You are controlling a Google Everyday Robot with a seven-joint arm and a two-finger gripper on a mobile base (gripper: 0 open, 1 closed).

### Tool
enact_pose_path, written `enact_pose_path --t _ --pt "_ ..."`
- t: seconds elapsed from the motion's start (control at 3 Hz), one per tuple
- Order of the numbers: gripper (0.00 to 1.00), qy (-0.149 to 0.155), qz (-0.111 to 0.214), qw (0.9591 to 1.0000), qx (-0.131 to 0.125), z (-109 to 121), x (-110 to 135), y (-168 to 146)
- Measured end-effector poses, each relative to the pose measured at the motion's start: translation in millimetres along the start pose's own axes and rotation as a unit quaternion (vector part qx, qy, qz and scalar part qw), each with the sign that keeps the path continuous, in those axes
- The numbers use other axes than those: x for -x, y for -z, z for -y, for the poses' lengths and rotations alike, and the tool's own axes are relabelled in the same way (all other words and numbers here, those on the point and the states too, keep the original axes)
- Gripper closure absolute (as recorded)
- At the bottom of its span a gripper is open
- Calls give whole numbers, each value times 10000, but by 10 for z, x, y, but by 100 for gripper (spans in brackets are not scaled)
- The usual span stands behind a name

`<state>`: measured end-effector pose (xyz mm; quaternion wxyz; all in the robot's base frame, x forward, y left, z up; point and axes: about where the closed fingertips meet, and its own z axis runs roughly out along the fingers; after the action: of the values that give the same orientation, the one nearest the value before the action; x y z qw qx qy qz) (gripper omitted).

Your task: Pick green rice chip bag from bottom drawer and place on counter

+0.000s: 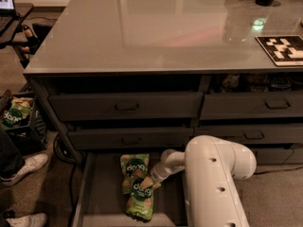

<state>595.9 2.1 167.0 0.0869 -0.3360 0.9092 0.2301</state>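
Note:
Two green rice chip bags lie in the open bottom drawer [102, 193]. One bag [133, 168] lies farther back, and a second bag [140, 198] overlaps it toward the front. My gripper [147, 183] reaches down into the drawer from the white arm [213, 178] and sits on top of the front bag, at its upper edge. The glossy grey counter [156, 27] tops the cabinet above.
Closed handled drawer fronts [127, 106] sit above the open drawer. A black-and-white marker tile [282, 48] lies on the counter at right. A crate with more green bags [14, 115] stands on the floor at left, near a person's shoes [23, 167].

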Motion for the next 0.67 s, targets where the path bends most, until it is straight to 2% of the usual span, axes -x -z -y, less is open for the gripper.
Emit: enact_pose_path --t 0.33,0.67 --pt "100 -223 130 9996 67 -132 8 283" --pt "100 -506 228 9981 253 -500 -71 909"
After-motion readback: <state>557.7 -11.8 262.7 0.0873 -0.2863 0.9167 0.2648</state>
